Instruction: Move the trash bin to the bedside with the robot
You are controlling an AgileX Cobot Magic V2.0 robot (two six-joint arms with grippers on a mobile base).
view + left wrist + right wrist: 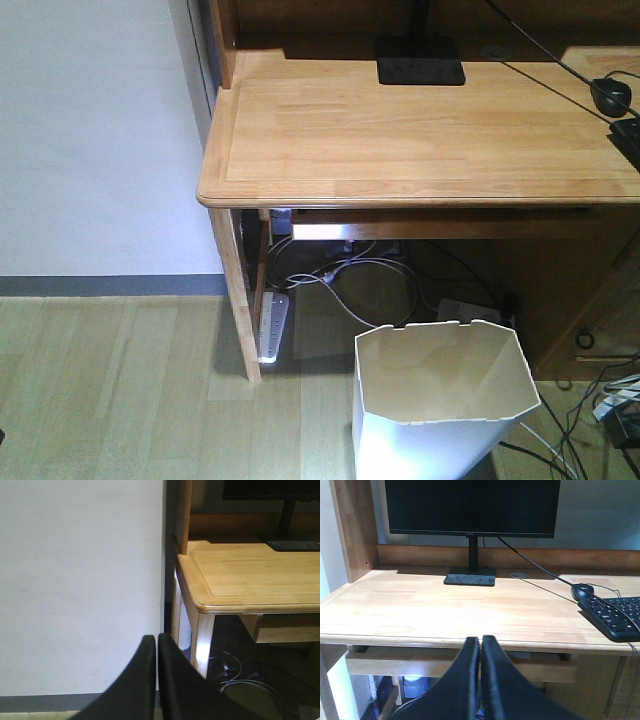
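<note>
Trash bin (pixel 425 445) sitting on floor (pixel 120 390) in front of tabletop (pixel 400 130), untouched. Both pinched together, holding nothing: left gripper (pixel 156 641), right gripper (pixel 480 642). Risk: thin rim flexing and slipping out, or bin catching cables (pixel 350 272) under tabletop.

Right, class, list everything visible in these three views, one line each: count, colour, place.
White thin-walled plastic trash bin: one, white, on the floor in front of desk.
Light wooden desk: one, pale wood, beside white wall.
Black flat monitor: one, black, back of desk.
Black keyboard: one, black, desk's right end.
Black mouse: one, black, beside keyboard.
White power strip: one, white, floor under desk.
Loose cables: several, white and black, under desk.
Left gripper: one, black, shut, empty.
Right gripper: one, black, shut, empty.
</note>
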